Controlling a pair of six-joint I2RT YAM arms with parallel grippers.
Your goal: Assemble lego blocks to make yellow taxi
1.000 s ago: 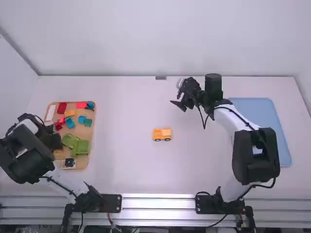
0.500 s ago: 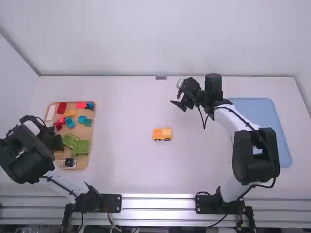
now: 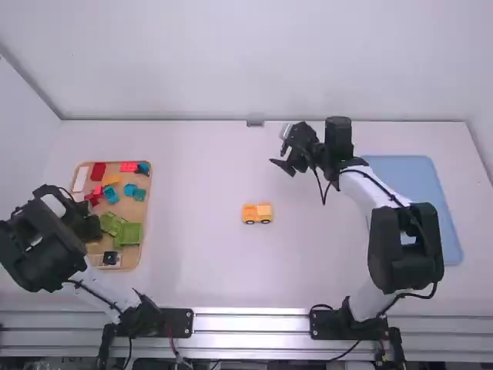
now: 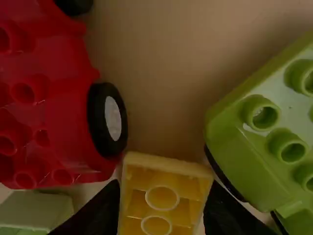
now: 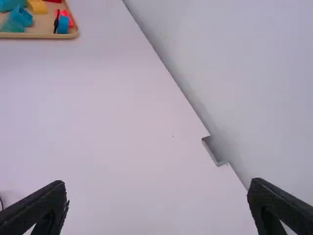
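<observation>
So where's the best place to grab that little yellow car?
I'd take the little yellow car by the middle of its body, coming straight down, one finger on each long side. It stands upright on its wheels and looks longer than it is wide, so that pinch should suit it.

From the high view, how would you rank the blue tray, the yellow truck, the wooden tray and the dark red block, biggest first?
- Blue tray and wooden tray: too alike to rank, both partly covered
- Yellow truck
- Dark red block
</observation>
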